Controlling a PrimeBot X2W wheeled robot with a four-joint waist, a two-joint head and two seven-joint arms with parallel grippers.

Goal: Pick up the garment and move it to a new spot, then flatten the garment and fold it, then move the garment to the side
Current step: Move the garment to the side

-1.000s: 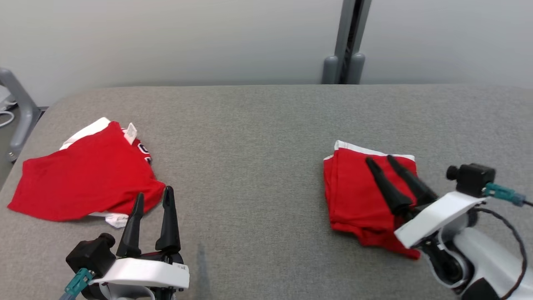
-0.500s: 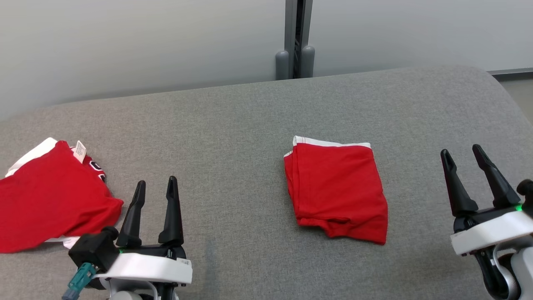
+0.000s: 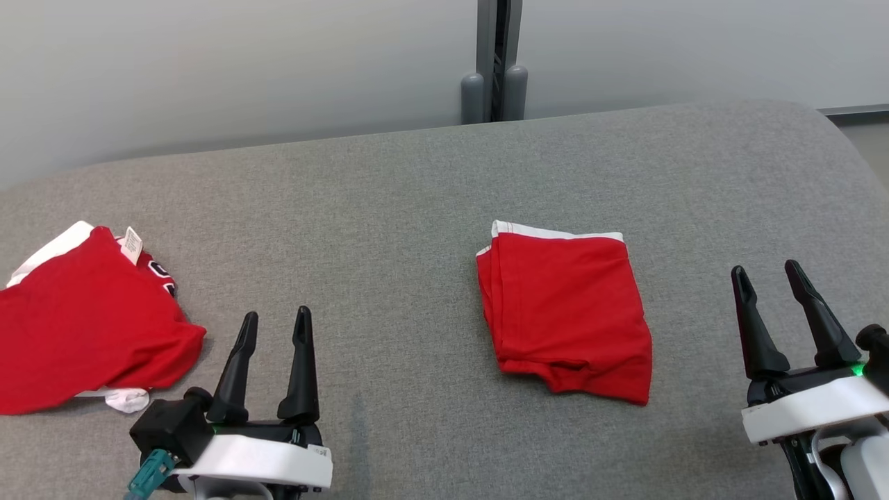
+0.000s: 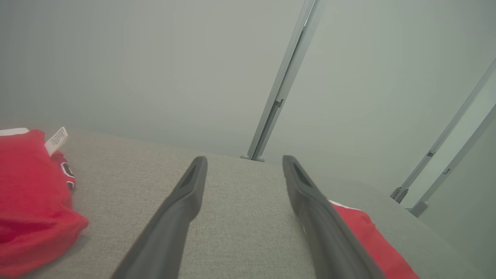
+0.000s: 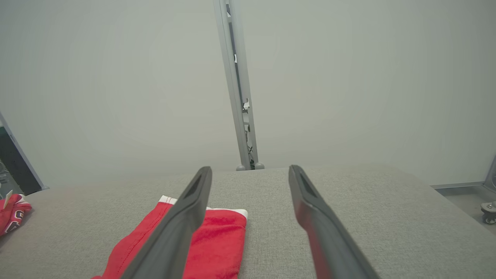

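Starting nearest us, we find both claws low in the head view: the left claw [image 3: 276,314] at lower left and the right claw [image 3: 765,268] at lower right. Each has its two dark fingers spread with nothing between them, so both are released and apart from the cloth. The left wrist view shows bare grey worktop [image 3: 389,243] in the gap between its fingers.

A little farther out, the folded garment [image 3: 566,312] lies flat between the two claws, nearer the right one. It is a red rectangle with a white band along its far edge, stacked layers at its left edge and a rumpled near edge. In the right wrist view a finger crosses in front of it and hides part of it [image 5: 221,240]. The left wrist view gives us a red corner of it [image 4: 372,236] past the right-hand finger.

Off to the left, the crumpled garment [image 3: 83,326] lies in a heap, cut off by the head view's edge. A white scrap [image 3: 128,399] pokes out from under its near side. At its far side sit a white tag [image 3: 132,243] and dark lettering [image 3: 161,272], too partial for us to read. The left wrist view brings the tag [image 4: 56,140] closer, yet its print stays illegible. The right wrist view catches a small red piece of this heap [image 5: 13,211] at its left edge.

Farthest back, a grey post [image 3: 494,62] stands against the pale wall [image 3: 208,62] behind the worktop
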